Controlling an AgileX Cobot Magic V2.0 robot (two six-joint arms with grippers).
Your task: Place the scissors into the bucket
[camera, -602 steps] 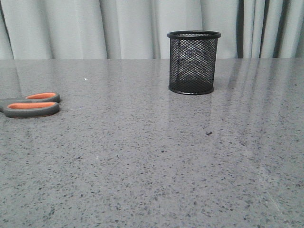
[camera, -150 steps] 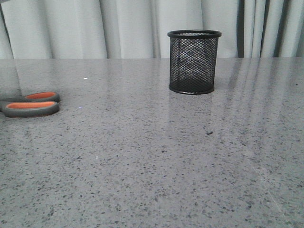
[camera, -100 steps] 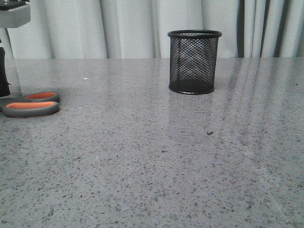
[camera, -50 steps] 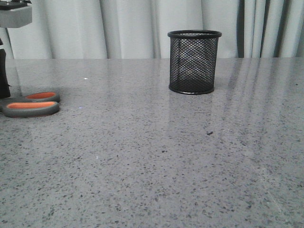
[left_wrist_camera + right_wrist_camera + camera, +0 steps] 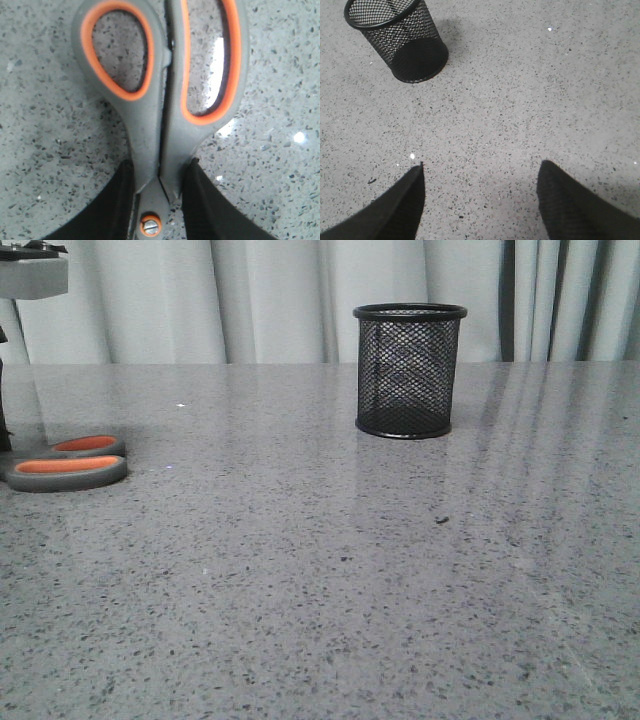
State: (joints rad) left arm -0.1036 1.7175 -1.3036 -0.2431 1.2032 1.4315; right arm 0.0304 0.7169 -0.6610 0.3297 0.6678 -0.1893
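Observation:
The scissors [image 5: 68, 462] lie flat at the table's far left, dark grey handles lined orange; the blades are out of the front view. In the left wrist view my left gripper [image 5: 161, 172] is down on the scissors [image 5: 150, 130], its black fingers [image 5: 117, 200] pressed against both sides of the neck just above the pivot screw. The bucket [image 5: 408, 370], a black wire-mesh cup, stands upright at the back, right of centre. It also shows in the right wrist view [image 5: 400, 40], far from my right gripper [image 5: 480, 170], which is open and empty above bare table.
The grey speckled table [image 5: 320, 570] runs across the whole view, with pale curtains [image 5: 270, 300] behind it. Part of the left arm [image 5: 30, 270] shows at the top left corner. A small dark speck [image 5: 441, 520] lies on the table.
The left arm has come in at the far left over the scissors. The scissors handles have shifted slightly to the right. The bucket has not moved.

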